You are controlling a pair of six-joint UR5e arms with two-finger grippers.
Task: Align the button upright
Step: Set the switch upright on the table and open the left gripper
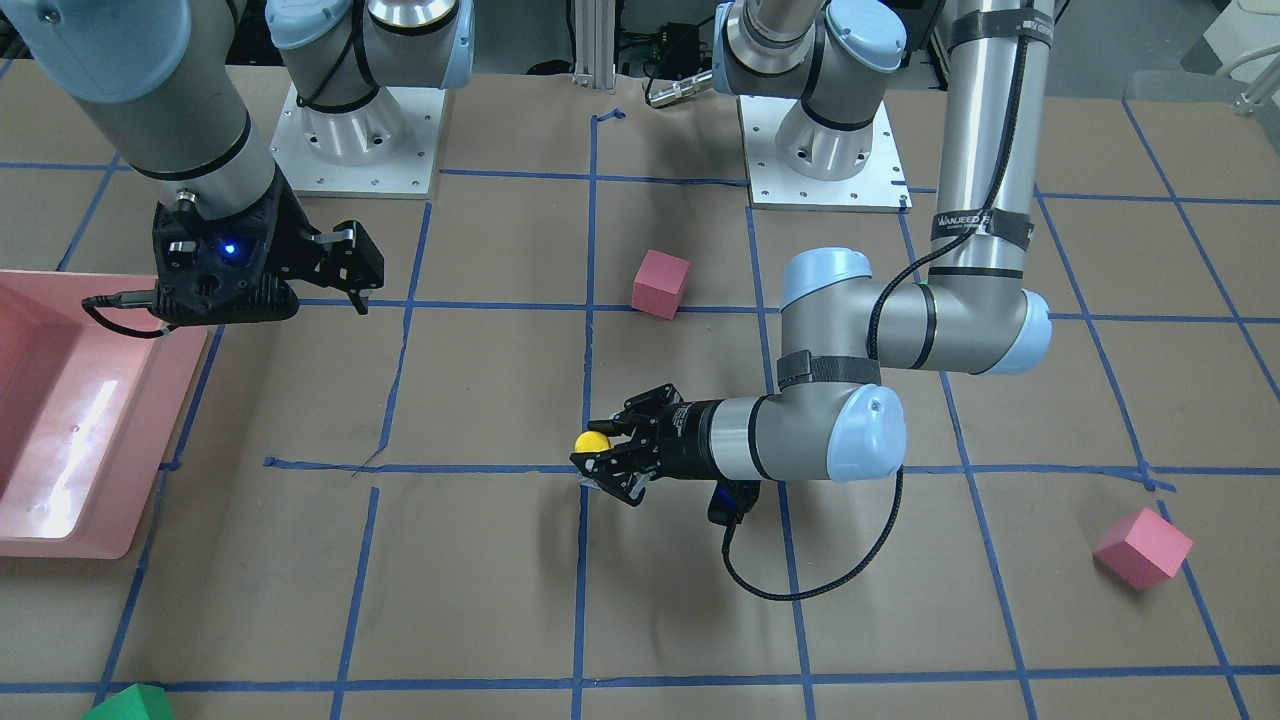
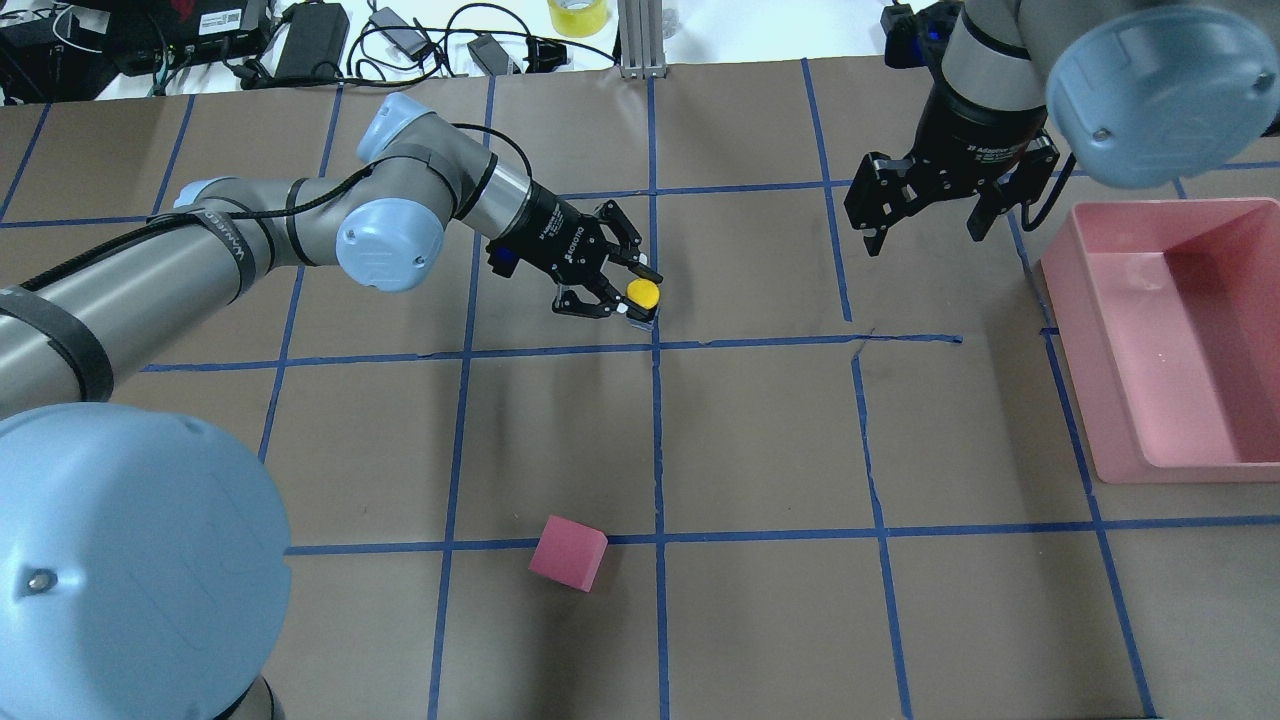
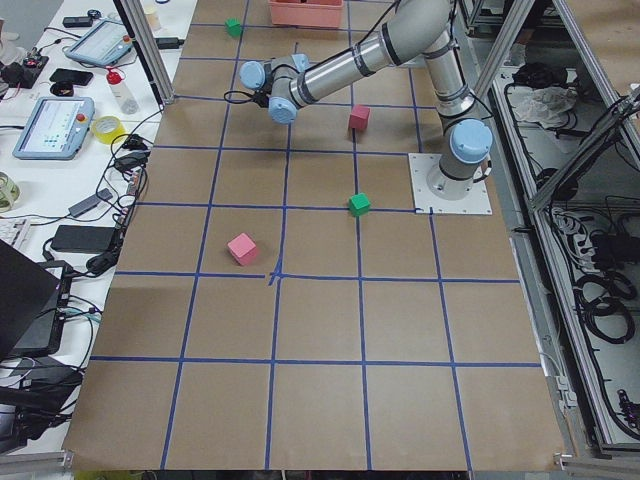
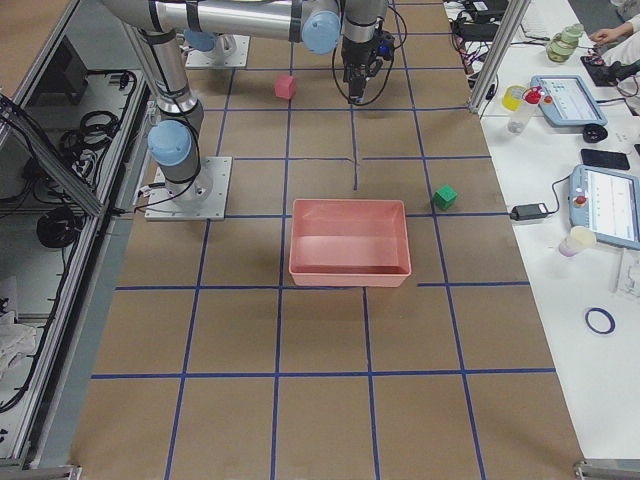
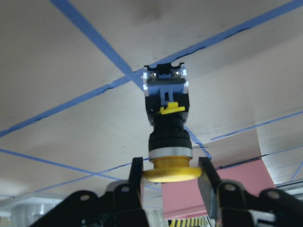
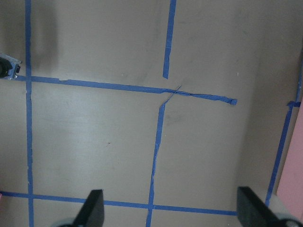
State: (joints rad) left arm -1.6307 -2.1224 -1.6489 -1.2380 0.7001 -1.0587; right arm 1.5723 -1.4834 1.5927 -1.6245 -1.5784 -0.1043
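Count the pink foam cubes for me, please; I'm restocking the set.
2. One pink cube sits mid-table near the robot; the other pink cube lies far toward its left. Others may be hidden.

Open bench (image 2: pixel 760 440) is seen between button (image 2: pixel 643 293) and pink cube (image 2: pixel 568 552); passage beside right hand (image 2: pixel 925 235) is bounded by pink bin (image 2: pixel 1100 400)

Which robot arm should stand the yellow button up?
Left. The left gripper is closed on the button at its yellow cap. The right gripper hangs open, well apart from it, near the pink bin.
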